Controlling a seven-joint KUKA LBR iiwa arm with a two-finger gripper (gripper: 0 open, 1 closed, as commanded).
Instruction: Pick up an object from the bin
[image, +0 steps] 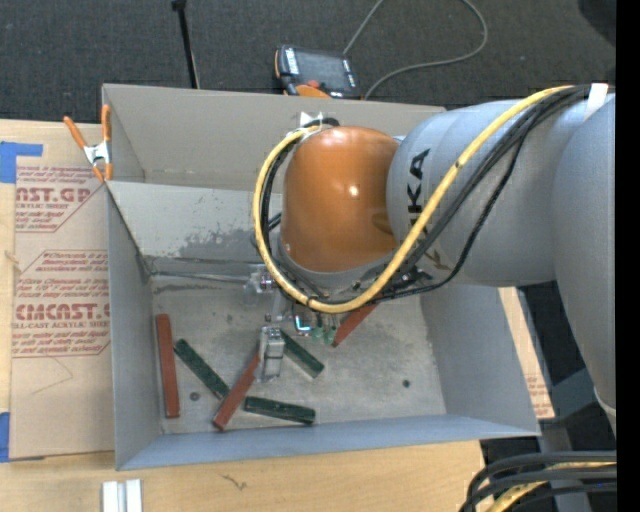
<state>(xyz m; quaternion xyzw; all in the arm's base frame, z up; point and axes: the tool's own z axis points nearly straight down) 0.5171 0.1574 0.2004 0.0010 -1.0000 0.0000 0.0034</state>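
Orange cover (335, 200) tops the gripper (272, 358); open or closed, can't tell. Between red stick (237, 393) and green stick (300, 358), it might catch neither.

You have bright, even light falling from above. Its strongest mark is a white glare spot high on the dome of the orange cover (335, 210), and a softer sheen runs along the top of the grey arm (500, 190). The bin (128, 320) is lit unevenly. Its back and left walls look pale, while the floor beneath the arm lies in a broad, soft shadow with no hard edge. The pincer (271, 358) hangs inside that shade, yet it reads pale against it. The sticks (167, 365) on the bin's floor throw only thin, faint shadows. Beyond the bin's far rim the ground is dark.
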